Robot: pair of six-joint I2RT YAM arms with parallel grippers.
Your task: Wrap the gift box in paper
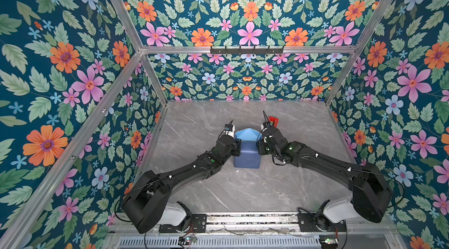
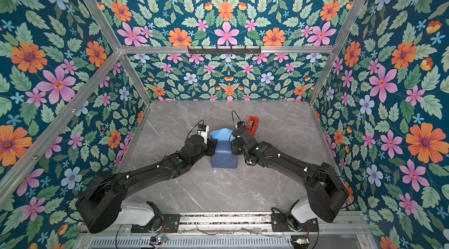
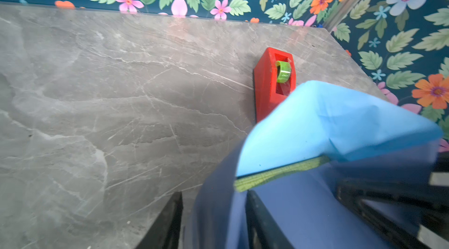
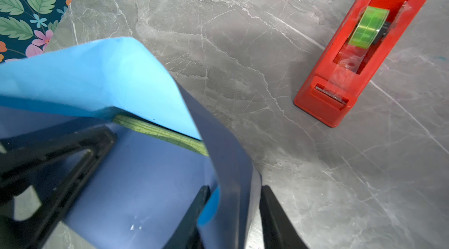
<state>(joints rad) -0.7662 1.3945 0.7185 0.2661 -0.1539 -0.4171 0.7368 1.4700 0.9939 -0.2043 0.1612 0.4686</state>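
Note:
The paper [image 1: 246,154] [image 2: 223,154] lies folded over the gift box mid-table, slate-blue side up, with a light-blue flap [image 1: 245,134] standing at the far end. Only a green edge of the gift box [image 3: 279,172] [image 4: 160,131] shows under that flap. My left gripper [image 1: 238,147] [image 2: 211,147] is at the package's left side. In the left wrist view its jaws [image 3: 215,194] stand apart astride the paper's side fold, with a gap on the outer side. My right gripper [image 1: 259,147] [image 2: 233,148] [image 4: 236,188] mirrors it, open astride the right fold.
A red tape dispenser [image 1: 273,121] [image 2: 252,125] [image 3: 274,82] [image 4: 359,48] with a green roll stands just behind my right wrist. The grey marble table [image 1: 194,124] is walled in by floral panels and aluminium posts on three sides.

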